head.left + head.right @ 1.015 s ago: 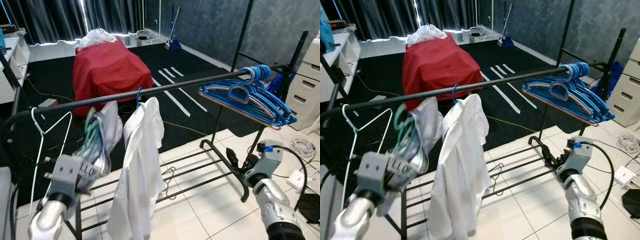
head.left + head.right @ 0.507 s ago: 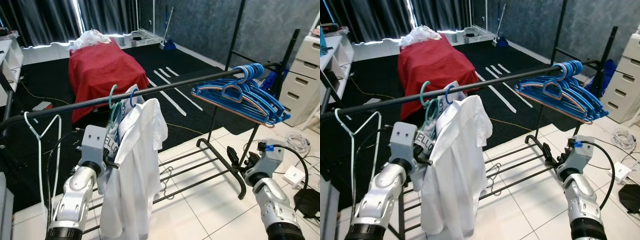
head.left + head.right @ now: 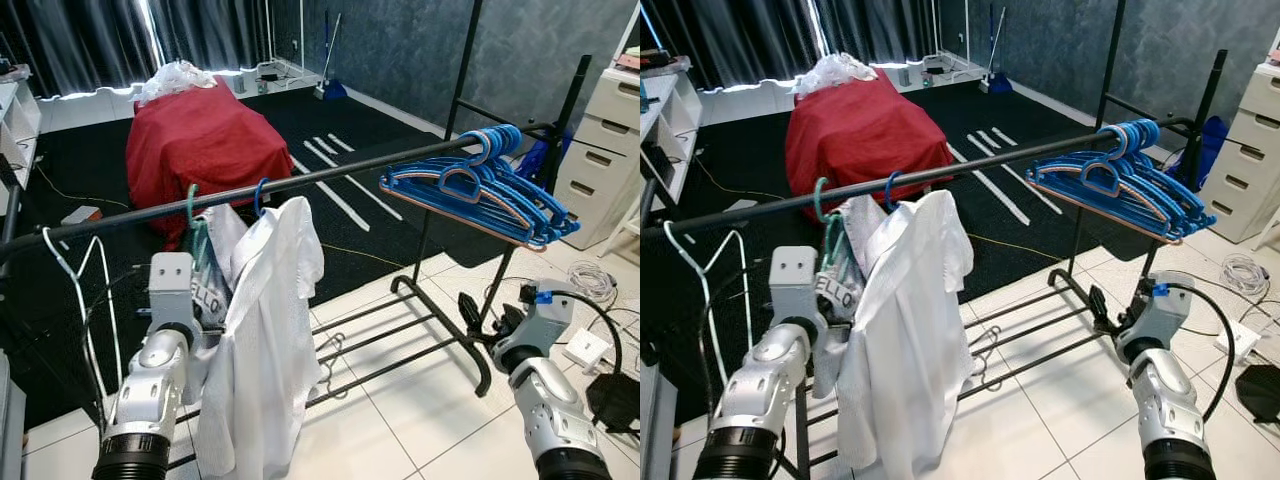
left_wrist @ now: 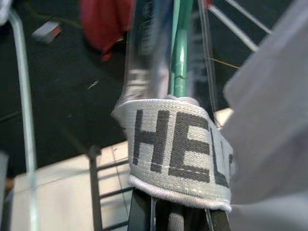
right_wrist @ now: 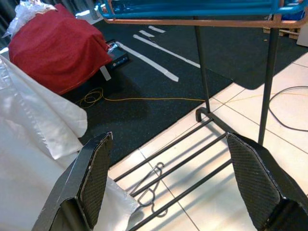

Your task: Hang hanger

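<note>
A green hanger (image 3: pixel 192 215) carries a grey garment with a "HELLO" waistband (image 4: pixel 178 154). Its hook curls over the black rail (image 3: pixel 350 175), just left of a white shirt (image 3: pixel 265 330) that hangs from a blue hook. My left gripper (image 4: pixel 178 214) is raised under the rail and shut on the waistband and hanger; in the left eye view the left gripper (image 3: pixel 205 300) is partly hidden by cloth. Low beside the rack's right post, my right gripper (image 5: pixel 173 192) is open and holds nothing.
A stack of blue hangers (image 3: pixel 480 190) hangs at the rail's right end. A white wire hanger (image 3: pixel 85 290) hangs at the left end. A red-covered piece of furniture (image 3: pixel 195 130) stands beyond on dark carpet. White drawers (image 3: pixel 600 150) are at the right. The rack's lower bars (image 3: pixel 400 345) cross the tiles.
My left arm brought the green hanger and its garment to the rail, then slid the hook leftward, away from the white shirt. The right arm stayed put.
</note>
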Controlling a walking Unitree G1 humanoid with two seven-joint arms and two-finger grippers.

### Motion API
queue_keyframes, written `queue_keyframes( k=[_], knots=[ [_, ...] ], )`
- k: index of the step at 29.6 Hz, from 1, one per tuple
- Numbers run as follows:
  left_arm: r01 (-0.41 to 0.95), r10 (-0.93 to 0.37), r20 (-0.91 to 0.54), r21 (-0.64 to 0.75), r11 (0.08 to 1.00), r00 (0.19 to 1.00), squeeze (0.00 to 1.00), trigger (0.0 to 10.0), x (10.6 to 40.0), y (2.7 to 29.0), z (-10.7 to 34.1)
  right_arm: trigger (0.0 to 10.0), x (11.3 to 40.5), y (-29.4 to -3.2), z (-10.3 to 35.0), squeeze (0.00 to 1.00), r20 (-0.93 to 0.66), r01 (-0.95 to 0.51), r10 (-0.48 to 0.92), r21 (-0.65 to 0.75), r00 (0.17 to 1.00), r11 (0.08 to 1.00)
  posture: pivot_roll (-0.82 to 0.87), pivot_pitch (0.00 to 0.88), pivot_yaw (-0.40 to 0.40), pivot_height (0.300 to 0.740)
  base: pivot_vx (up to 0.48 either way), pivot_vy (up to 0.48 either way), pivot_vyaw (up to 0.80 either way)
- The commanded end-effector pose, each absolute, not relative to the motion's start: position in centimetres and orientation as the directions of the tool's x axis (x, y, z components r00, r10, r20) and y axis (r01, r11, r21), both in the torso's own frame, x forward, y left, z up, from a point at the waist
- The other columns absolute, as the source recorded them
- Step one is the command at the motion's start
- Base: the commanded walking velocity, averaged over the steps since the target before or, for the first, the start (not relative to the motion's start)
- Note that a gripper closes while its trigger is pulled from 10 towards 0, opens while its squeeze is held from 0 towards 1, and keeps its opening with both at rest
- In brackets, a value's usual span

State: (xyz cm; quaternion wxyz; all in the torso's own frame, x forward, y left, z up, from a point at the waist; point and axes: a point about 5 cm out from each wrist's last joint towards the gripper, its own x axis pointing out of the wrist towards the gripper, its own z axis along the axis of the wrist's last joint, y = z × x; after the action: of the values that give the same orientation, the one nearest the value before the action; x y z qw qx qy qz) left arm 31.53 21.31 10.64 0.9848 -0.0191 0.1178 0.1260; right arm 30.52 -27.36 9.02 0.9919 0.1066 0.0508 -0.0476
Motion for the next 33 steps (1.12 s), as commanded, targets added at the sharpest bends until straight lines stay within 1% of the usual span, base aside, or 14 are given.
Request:
queue_keyframes(
  k=[1,3,5,15,22,23,25,26,31,32,33],
  knots=[
    [-0.316,0.306,-0.257,0.0,0.949,0.917,0.0,10.0,31.3,22.8,10.5,10.0,30.3,-27.5,8.9,0.0,-0.117,0.118,-0.094,0.22,0.989,0.968,-0.04,0.0,0.034,0.736,0.0,0.0,0.0],
    [-0.39,0.369,-0.275,-0.021,0.921,0.888,0.0,10.0,30.8,24.3,10.2,10.0,30.3,-27.5,9.0,0.0,-0.116,0.117,-0.093,0.219,0.989,0.969,-0.04,0.0,0.033,0.736,0.0,0.0,0.0],
    [-0.404,0.382,-0.274,-0.027,0.914,0.882,0.0,10.0,30.7,24.6,10.2,10.0,30.3,-27.5,9.0,0.0,-0.117,0.116,-0.092,0.219,0.989,0.969,-0.04,0.0,0.033,0.736,0.0,0.0,0.0],
    [-0.434,0.415,-0.301,0.005,0.901,0.858,0.0,10.0,29.7,25.9,9.3,10.0,30.4,-27.4,9.1,0.0,-0.121,0.115,-0.091,0.214,0.989,0.97,-0.04,0.002,0.026,0.736,0.0,0.0,0.0],
    [-0.468,0.453,-0.333,0.037,0.883,0.827,0.0,10.0,28.5,27.3,8.1,10.0,30.5,-27.4,9.0,0.0,-0.124,0.113,-0.087,0.214,0.988,0.97,-0.04,0.003,0.02,0.736,0.0,0.0,0.0],
    [-0.474,0.459,-0.329,0.038,0.88,0.825,1.0,10.0,28.3,27.6,8.0,10.0,30.5,-27.4,9.0,0.0,-0.124,0.112,-0.087,0.214,0.988,0.97,-0.04,0.003,0.019,0.736,0.0,0.0,0.0],
    [-0.478,0.464,-0.322,0.041,0.878,0.825,1.0,10.0,28.1,27.8,8.0,10.0,30.5,-27.3,9.0,0.0,-0.124,0.11,-0.085,0.214,0.989,0.971,-0.04,0.003,0.018,0.736,0.0,0.0,0.0],
    [-0.481,0.473,-0.295,0.051,0.875,0.83,1.0,10.0,27.7,28.1,8.1,10.0,30.5,-27.3,9.1,0.0,-0.124,0.107,-0.082,0.214,0.989,0.971,-0.03,0.004,0.018,0.736,0.0,0.0,0.0],
    [-0.462,0.459,-0.261,0.053,0.885,0.849,1.0,10.0,27.4,28.1,8.3,10.0,30.5,-27.3,9.1,0.0,-0.124,0.106,-0.081,0.214,0.989,0.971,-0.03,0.005,0.015,0.736,0.0,0.0,0.0],
    [-0.398,0.394,-0.231,0.03,0.917,0.89,1.0,10.0,27.2,27.3,8.5,10.0,30.5,-27.4,9.0,0.0,-0.125,0.105,-0.08,0.214,0.989,0.971,-0.03,0.006,0.017,0.736,0.0,0.0,0.0],
    [-0.326,0.327,-0.2,0.04,0.945,0.924,1.0,10.0,26.8,26.3,8.5,10.0,30.4,-27.4,9.0,0.0,-0.126,0.106,-0.08,0.214,0.989,0.971,-0.03,0.006,0.017,0.736,0.0,0.0,0.0]
  ],
)
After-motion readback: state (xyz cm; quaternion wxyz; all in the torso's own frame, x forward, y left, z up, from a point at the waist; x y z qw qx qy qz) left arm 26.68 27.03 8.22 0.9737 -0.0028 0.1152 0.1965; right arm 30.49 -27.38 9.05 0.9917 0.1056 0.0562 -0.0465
